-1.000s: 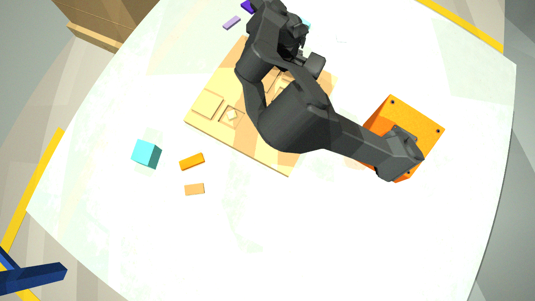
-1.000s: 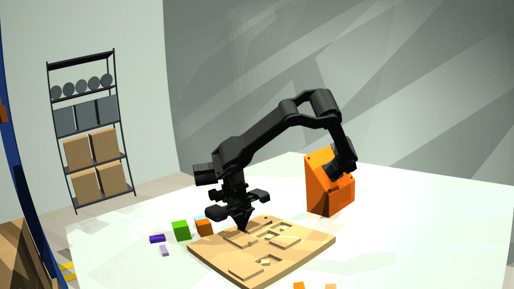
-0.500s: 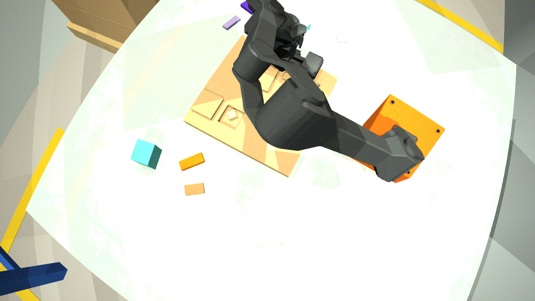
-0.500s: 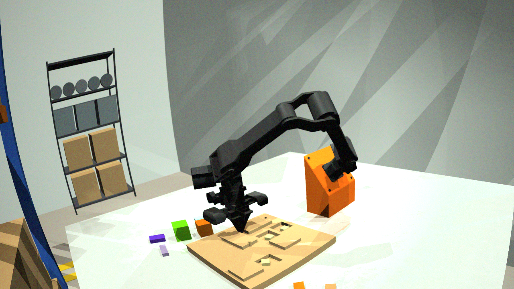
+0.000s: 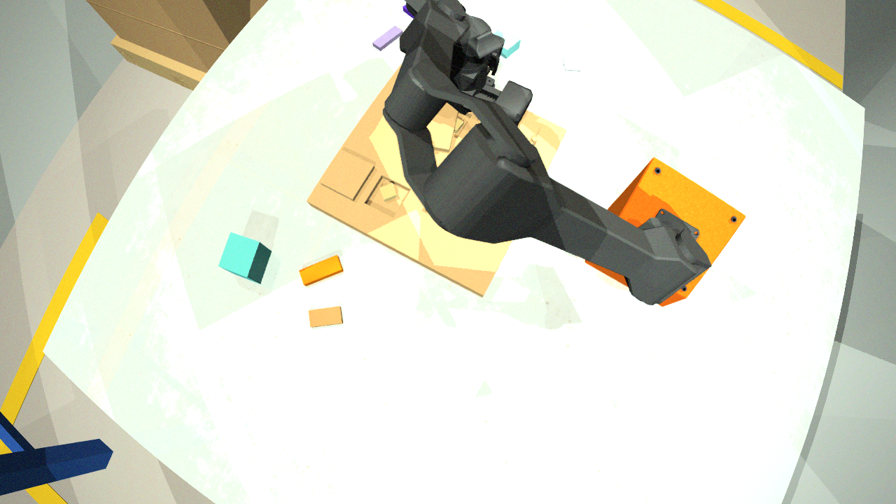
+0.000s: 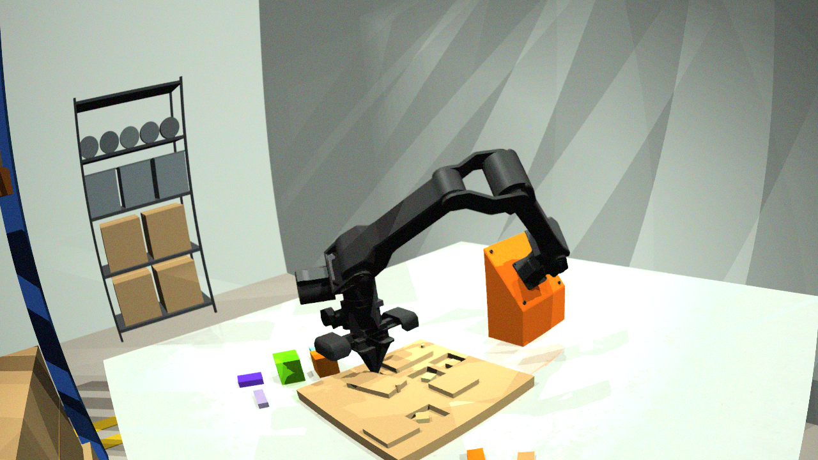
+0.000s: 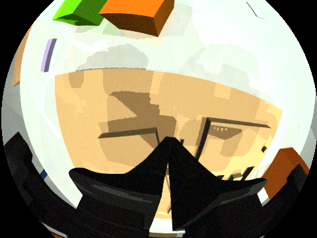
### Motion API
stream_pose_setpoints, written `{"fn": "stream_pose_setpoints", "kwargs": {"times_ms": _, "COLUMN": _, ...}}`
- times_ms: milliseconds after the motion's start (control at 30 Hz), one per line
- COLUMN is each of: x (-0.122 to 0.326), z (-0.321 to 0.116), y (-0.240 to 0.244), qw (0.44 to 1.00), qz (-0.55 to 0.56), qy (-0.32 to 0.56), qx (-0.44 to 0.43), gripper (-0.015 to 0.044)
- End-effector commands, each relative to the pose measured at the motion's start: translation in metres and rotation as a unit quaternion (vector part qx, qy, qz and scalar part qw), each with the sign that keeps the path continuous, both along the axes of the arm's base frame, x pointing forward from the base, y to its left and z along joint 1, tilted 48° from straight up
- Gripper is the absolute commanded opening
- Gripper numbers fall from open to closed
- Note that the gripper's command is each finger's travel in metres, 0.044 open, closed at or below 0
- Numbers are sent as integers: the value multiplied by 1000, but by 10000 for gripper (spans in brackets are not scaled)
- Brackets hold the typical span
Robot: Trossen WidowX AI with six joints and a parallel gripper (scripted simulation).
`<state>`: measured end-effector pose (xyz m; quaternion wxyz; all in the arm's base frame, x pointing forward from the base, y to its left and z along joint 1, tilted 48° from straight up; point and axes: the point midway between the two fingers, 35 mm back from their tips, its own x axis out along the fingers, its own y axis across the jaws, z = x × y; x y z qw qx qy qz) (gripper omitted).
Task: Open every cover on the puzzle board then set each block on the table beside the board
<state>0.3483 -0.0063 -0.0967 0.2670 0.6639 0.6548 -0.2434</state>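
Note:
The tan puzzle board (image 5: 438, 269) (image 6: 497, 394) (image 7: 79, 112) lies flat. My gripper (image 6: 374, 370) (image 7: 169, 141) is shut and empty, its tips low over the board between a left cover (image 6: 371, 385) (image 7: 127, 147) and a right cover (image 6: 413, 358) (image 7: 228, 140); contact is unclear. Another cover (image 6: 453, 383) is near the middle, and one (image 5: 347, 173) (image 6: 392, 432) is near a corner. A pale block (image 5: 388, 191) (image 6: 422, 417) sits in the open well beside the corner cover. A second pale block (image 6: 429, 377) sits in a middle well. A third well (image 6: 452, 357) is open; its contents are shadowed.
A green cube (image 6: 289, 366) (image 7: 77, 11), an orange cube (image 6: 324, 364) (image 7: 132, 8), a purple bar (image 6: 250, 379) and a lilac bar (image 5: 387, 38) (image 6: 261, 398) lie beyond the board. A teal cube (image 5: 241, 255) and orange bar (image 5: 321, 269) lie opposite. The orange arm base (image 5: 701, 200) (image 6: 503, 320) stands beside it.

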Motion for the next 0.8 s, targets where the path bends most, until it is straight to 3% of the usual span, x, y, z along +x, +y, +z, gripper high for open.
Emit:
{"fn": "stream_pose_setpoints", "kwargs": {"times_ms": 0, "x": 6, "z": 1, "y": 0, "qw": 1000, "qz": -2, "qy": 0, "qx": 2, "gripper": 0}}
{"fn": "stream_pose_setpoints", "kwargs": {"times_ms": 767, "x": 32, "z": 4, "y": 2, "qw": 1000, "qz": -2, "qy": -1, "qx": 2, "gripper": 0}}
